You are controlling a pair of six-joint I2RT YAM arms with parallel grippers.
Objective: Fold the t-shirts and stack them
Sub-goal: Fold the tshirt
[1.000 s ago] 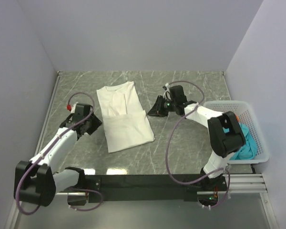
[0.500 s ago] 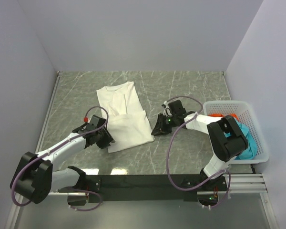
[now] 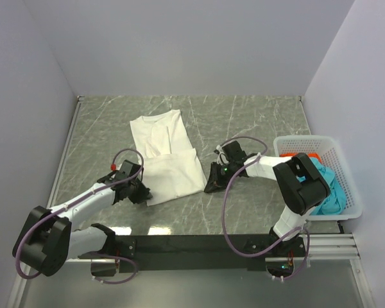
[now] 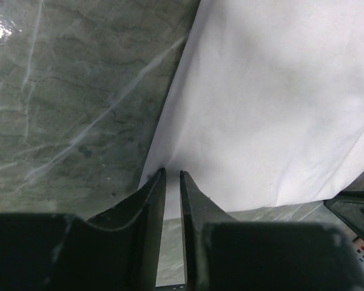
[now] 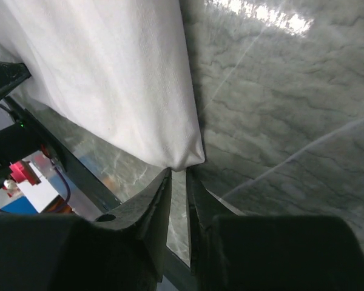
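White shirt: part-folded, flat on the table, between the two arms. I judge it light, thin and limp, likely to sag and to slide on the smooth top. I would take it at its two near corners, pinching every layer.

Left gripper: narrow, with the shirt's corner at its tips; I cannot tell whether it grips.

Right gripper: a narrow slit, the corner just ahead of its tips and not pinched.

Teal shirt: in the basket.
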